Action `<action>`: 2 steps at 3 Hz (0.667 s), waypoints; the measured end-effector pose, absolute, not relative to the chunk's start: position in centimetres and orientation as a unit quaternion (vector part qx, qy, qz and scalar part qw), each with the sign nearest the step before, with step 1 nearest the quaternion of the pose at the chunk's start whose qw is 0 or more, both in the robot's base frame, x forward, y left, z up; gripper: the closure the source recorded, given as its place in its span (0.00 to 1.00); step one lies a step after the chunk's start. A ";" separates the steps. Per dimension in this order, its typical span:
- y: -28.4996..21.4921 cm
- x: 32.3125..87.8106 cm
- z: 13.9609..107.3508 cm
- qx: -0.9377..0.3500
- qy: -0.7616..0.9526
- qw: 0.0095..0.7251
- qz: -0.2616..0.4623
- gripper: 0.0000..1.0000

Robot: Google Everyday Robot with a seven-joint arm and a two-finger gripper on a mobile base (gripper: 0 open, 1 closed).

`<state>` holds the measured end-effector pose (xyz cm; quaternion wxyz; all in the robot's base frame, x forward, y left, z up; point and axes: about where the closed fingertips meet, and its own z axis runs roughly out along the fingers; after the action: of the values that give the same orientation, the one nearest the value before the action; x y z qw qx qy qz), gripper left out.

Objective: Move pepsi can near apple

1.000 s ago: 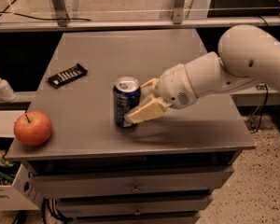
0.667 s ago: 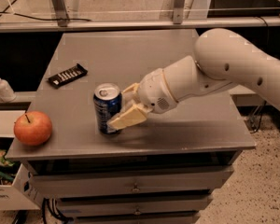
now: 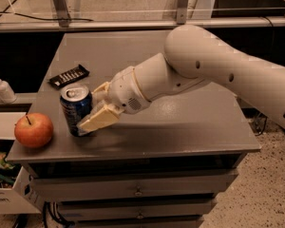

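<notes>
Your end effector is clamped around the pepsi can. The can is upright at the near left of the table, just right of the apple and not touching it. A black wrapper lies farther back.

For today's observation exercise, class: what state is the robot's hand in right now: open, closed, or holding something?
Hand: closed on the pepsi can, at the table's front corner beside the apple; can and apple are not touching.
</notes>
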<state>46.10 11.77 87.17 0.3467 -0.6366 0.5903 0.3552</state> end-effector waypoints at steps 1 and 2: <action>13.9 46.0 87.1 -0.650 0.578 0.346 0.351 1.00; 14.3 46.7 86.3 -0.664 0.577 0.339 0.335 1.00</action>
<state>46.67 14.28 86.28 0.3393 -0.6637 0.5765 0.3347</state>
